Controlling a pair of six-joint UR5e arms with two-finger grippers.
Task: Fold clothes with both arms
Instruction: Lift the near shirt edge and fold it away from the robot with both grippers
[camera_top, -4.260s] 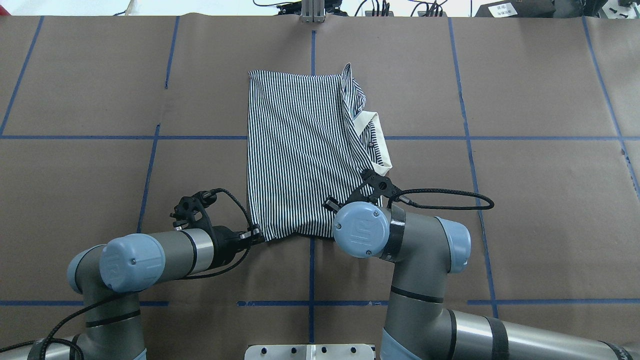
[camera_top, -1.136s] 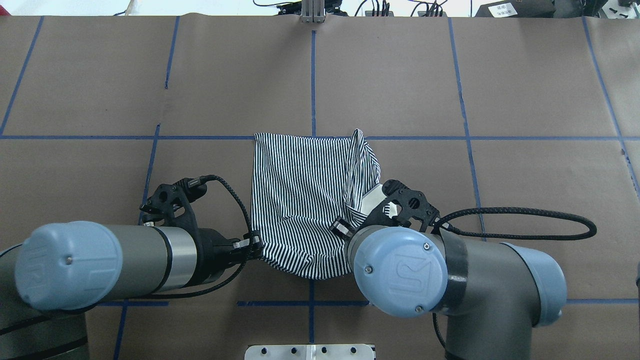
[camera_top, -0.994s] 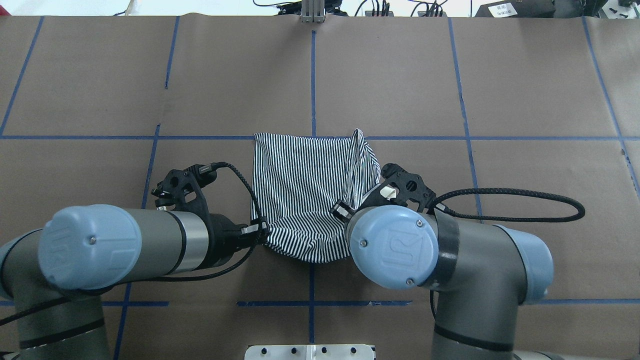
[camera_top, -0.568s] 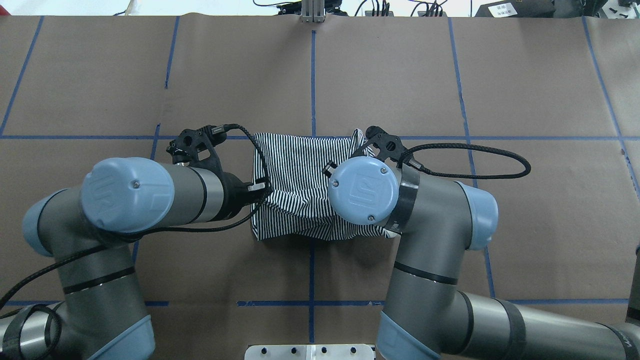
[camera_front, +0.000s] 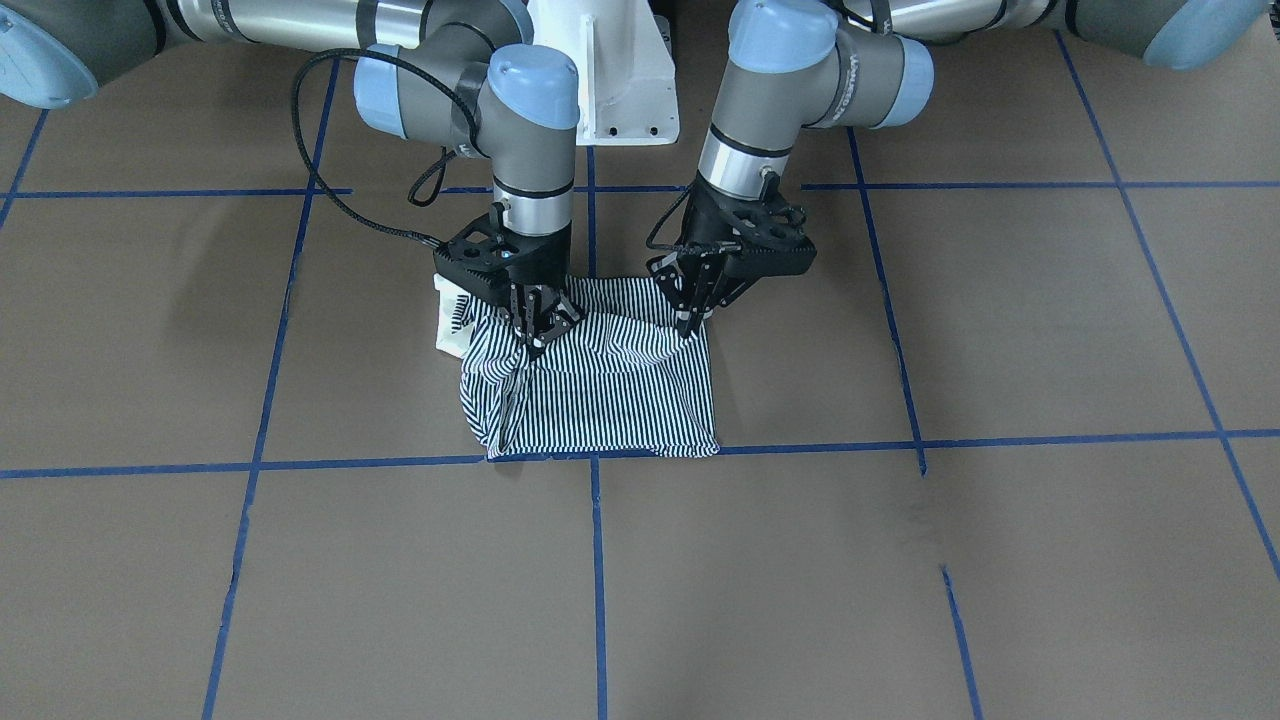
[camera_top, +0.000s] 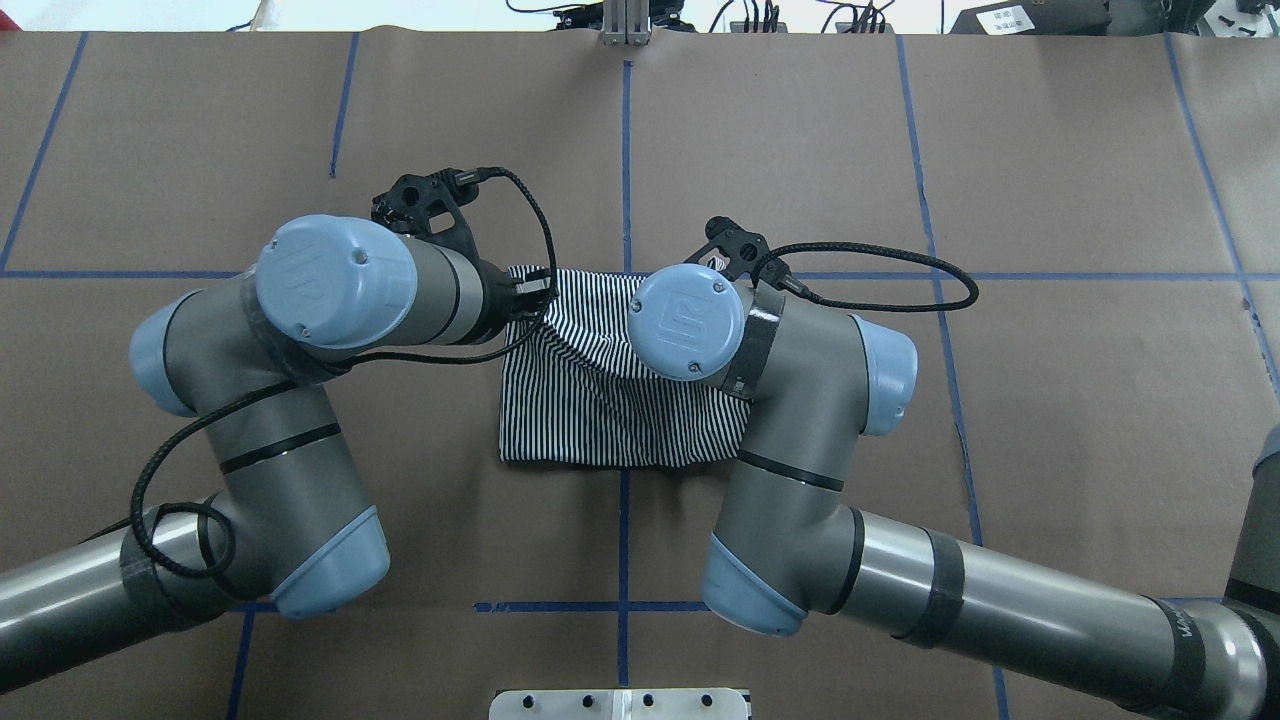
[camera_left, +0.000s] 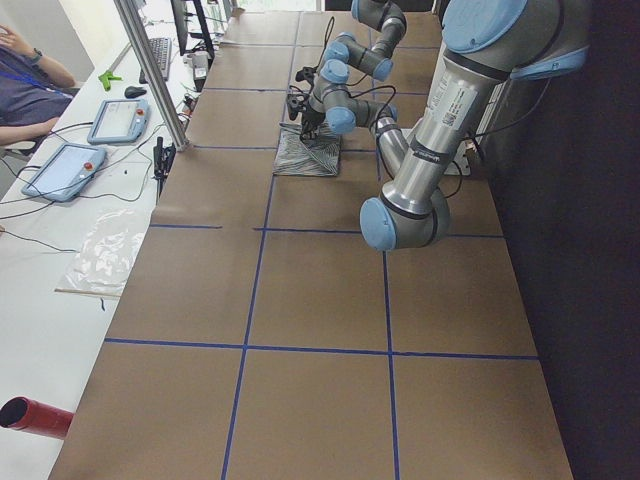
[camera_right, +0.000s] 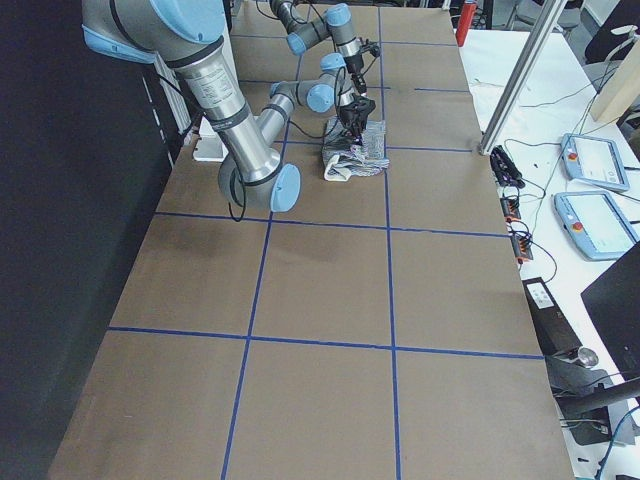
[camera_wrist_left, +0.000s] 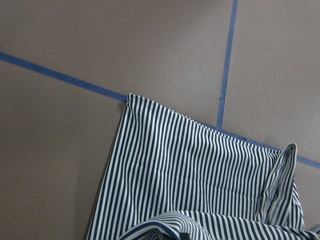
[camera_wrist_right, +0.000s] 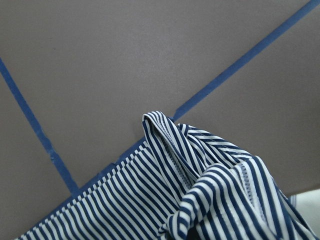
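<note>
Since the picture of a moment before, both arms have moved away from the robot's base and carried the held edge of the polo shirt (camera_top: 600, 420) farther over its own lower layer. The visible cloth in the overhead view is now a shorter band.

The left jaws, on the left arm (camera_top: 340, 290), are closed on one corner of the lifted edge. In the front-facing view their tips come together on the cloth. The right jaws, on the right arm (camera_top: 790, 400), are closed on the other end of this edge, where the fabric is bunched. Between the two jaws the striped cloth hangs in a shallow sag, above the bench (camera_front: 900, 600).

The lower layer of the shirt lies flat on the brown paper. Its far edge lies along a blue tape line (camera_front: 850, 444). The cream collar (camera_front: 448, 322) shows just beside the right jaws, on the robot's side. Both wrist views look down on striped cloth that rises toward the camera.
</note>
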